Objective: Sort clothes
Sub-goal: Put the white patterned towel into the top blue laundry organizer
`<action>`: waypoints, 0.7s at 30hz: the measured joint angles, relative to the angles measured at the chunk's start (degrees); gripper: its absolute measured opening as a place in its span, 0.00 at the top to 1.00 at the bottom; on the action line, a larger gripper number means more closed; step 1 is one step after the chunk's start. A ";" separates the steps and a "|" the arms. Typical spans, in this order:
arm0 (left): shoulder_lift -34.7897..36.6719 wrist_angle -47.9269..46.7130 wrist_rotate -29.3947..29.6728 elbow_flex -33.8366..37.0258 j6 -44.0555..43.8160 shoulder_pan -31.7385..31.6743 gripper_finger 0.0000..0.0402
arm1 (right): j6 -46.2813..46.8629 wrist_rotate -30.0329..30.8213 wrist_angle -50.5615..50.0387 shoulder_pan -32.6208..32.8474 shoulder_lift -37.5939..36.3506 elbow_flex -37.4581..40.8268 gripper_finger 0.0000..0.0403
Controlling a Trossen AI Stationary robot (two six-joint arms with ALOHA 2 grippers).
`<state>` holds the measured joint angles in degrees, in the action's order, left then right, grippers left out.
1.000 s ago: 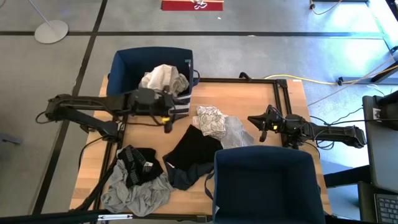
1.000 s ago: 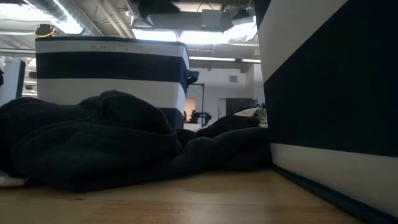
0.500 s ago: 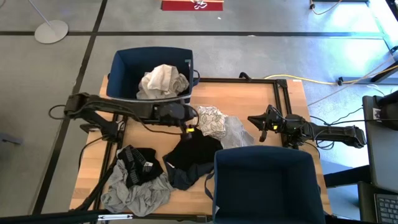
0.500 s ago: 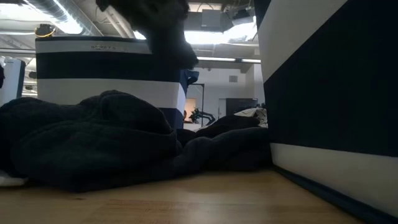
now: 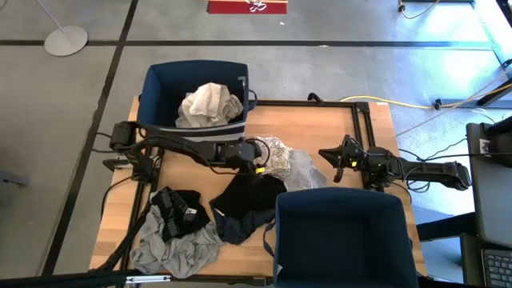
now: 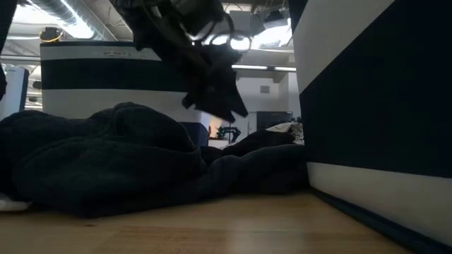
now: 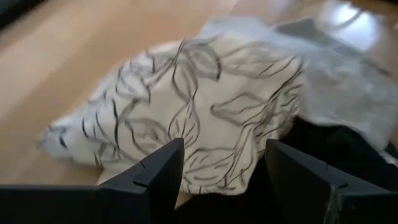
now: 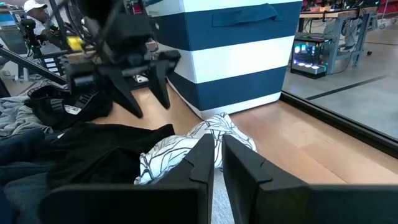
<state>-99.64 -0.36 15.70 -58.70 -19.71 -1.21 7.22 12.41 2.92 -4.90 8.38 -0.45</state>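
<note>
The white garment with a black pattern (image 5: 276,154) lies on the table's middle, partly on a pale grey garment (image 5: 308,171) and beside a black one (image 5: 250,194). It also shows in the left wrist view (image 7: 205,112). My left gripper (image 5: 259,162) is open and hangs just above the patterned garment's left edge, fingers pointing down (image 8: 152,111). It touches nothing. My right gripper (image 5: 336,165) waits shut and empty at the table's right, pointing at the garments. A cream garment (image 5: 210,104) lies in the far bin (image 5: 160,80).
A second navy bin (image 5: 344,240) stands at the near right edge. A pile of black and grey garments (image 5: 178,230) lies at the near left, with a dark navy one (image 5: 237,229) beside it. Bare wood (image 5: 320,128) shows at the far right.
My left gripper has moved from beside the far bin toward the table's right and down, and now stands over the patterned garment. The garments have stayed where they were.
</note>
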 joint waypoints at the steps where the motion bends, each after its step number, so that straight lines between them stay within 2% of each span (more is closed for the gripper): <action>1: -0.73 0.02 0.01 0.00 -1.36 -0.12 0.47 | 0.00 0.01 0.01 -0.01 0.00 -0.01 0.91; 12: -5.53 0.11 0.00 0.00 -12.23 -2.71 0.47 | 0.00 -0.01 -0.02 0.01 0.02 -0.01 0.91; 21: -6.49 2.91 -2.41 0.00 -12.89 -2.69 0.47 | -0.02 -0.01 -0.09 0.00 0.28 -0.02 0.91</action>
<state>-106.13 2.55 13.29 -58.70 -32.60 -3.90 7.20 12.40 2.83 -4.89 8.67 -0.47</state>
